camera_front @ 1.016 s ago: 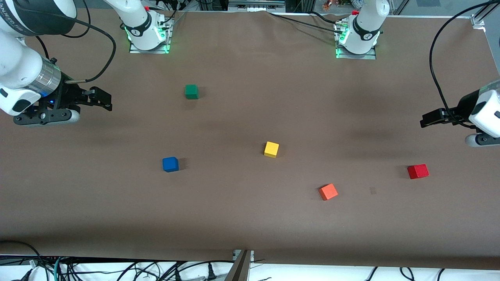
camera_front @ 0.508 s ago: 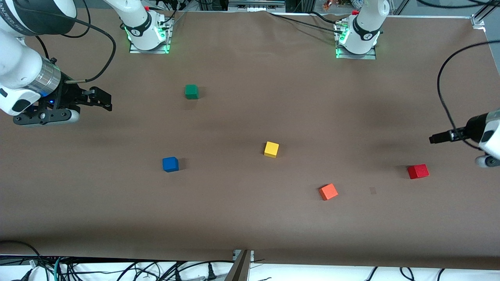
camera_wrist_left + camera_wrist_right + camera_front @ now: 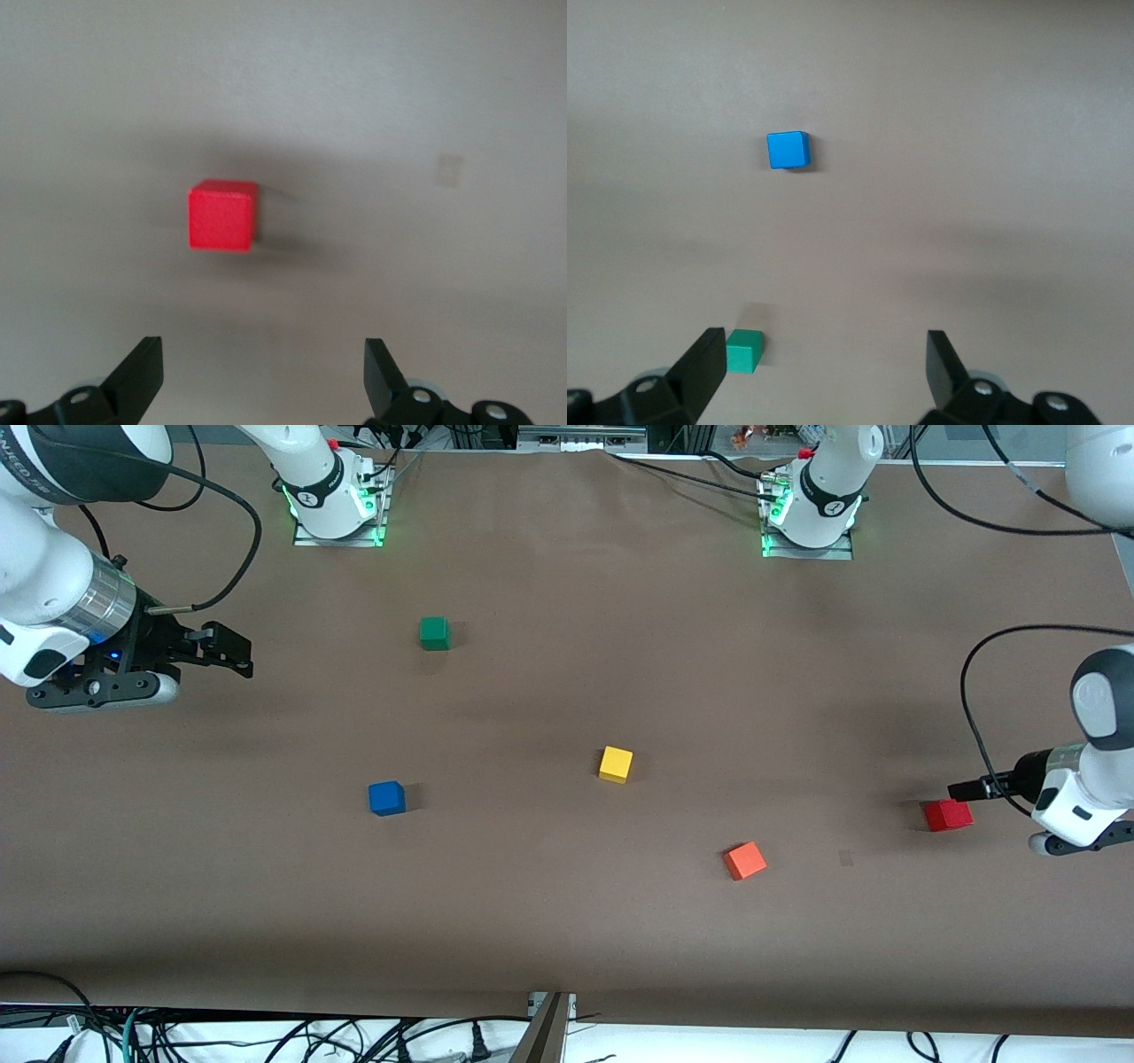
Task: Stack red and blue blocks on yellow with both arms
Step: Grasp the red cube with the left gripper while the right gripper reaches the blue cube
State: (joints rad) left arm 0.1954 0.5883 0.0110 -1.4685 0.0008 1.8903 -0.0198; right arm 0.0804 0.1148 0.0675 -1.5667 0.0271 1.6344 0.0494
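The red cube [image 3: 948,815] lies toward the left arm's end of the table. My left gripper [image 3: 961,789] hangs open and empty well above the table, not yet over it. In the left wrist view the red cube [image 3: 221,217] lies ahead of the left gripper [image 3: 261,374], not between its fingers. The yellow cube [image 3: 616,764] sits mid-table. The blue cube [image 3: 386,798] lies toward the right arm's end. My right gripper [image 3: 237,654] waits open and empty over bare table at that end. The right wrist view shows the blue cube [image 3: 788,150] well clear of the right gripper [image 3: 824,370].
An orange cube [image 3: 745,860] lies between the yellow and red cubes, nearer the front camera. A green cube [image 3: 434,633] sits nearer the bases and shows by one right finger [image 3: 744,351]. The brown table [image 3: 567,921] has open room around the yellow cube.
The left arm has swung down and toward the red cube, bringing its open gripper nearer to it. The right arm has barely moved. No cube has moved.
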